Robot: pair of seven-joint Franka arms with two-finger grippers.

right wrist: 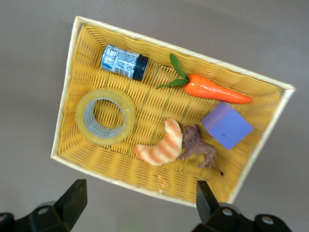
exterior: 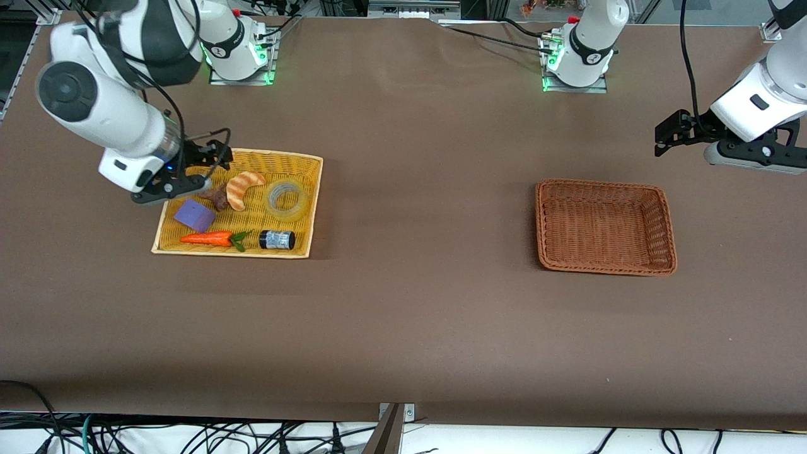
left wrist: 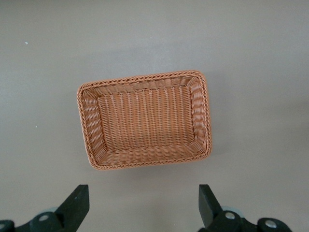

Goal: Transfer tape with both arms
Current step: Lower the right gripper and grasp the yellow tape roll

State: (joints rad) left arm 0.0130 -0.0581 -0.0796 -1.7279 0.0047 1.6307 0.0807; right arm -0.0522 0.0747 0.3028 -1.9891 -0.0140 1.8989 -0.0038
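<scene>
The tape [exterior: 288, 198] [right wrist: 106, 117], a yellowish clear ring with a grey core, lies flat in the yellow woven tray [exterior: 314, 208] [right wrist: 67, 96] toward the right arm's end of the table. My right gripper [exterior: 217, 165] [right wrist: 139, 195] hangs open and empty over the tray's edge nearest the robot bases, above the corner away from the tape. My left gripper [exterior: 662, 137] [left wrist: 143, 200] is open and empty in the air over bare table beside the brown woven basket [exterior: 539, 221] [left wrist: 145, 77], which holds nothing.
Sharing the yellow tray with the tape are a striped croissant [exterior: 243, 188], a brown toy animal [exterior: 217, 199], a purple block [exterior: 194, 215], a carrot [exterior: 208, 238] and a small black jar [exterior: 277, 239]. Cables hang below the table's front edge.
</scene>
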